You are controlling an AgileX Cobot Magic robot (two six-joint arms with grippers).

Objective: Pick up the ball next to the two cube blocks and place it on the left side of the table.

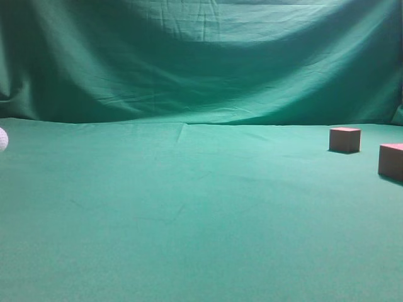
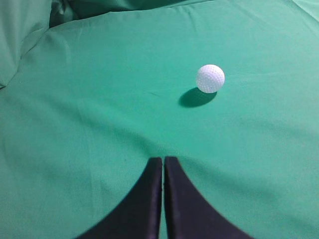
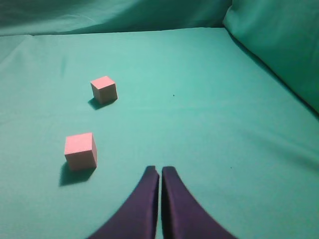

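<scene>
Green cloth tabletop (image 1: pixel 189 220), lightly wrinkled, matching green backdrop (image 1: pixel 201 56) behind. Ball (image 2: pixel 210 78) sits alone at far left edge of the exterior view, at 1 o'clock from the left gripper (image 2: pixel 163 162), jaws closed and empty. Two cubes (image 3: pixel 104 89) far right, at 10 o'clock from the right gripper (image 3: pixel 160 172), jaws closed too.

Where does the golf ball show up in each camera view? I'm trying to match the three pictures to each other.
Exterior view: the ball sits at the far left edge, partly cut off, resting on the table.
Left wrist view: upper right of centre, ahead of the shut left tool, not touching it.
Right wrist view: not in it.
Shared landmark: the green cloth; the ball itself links the exterior and left wrist views.
</scene>
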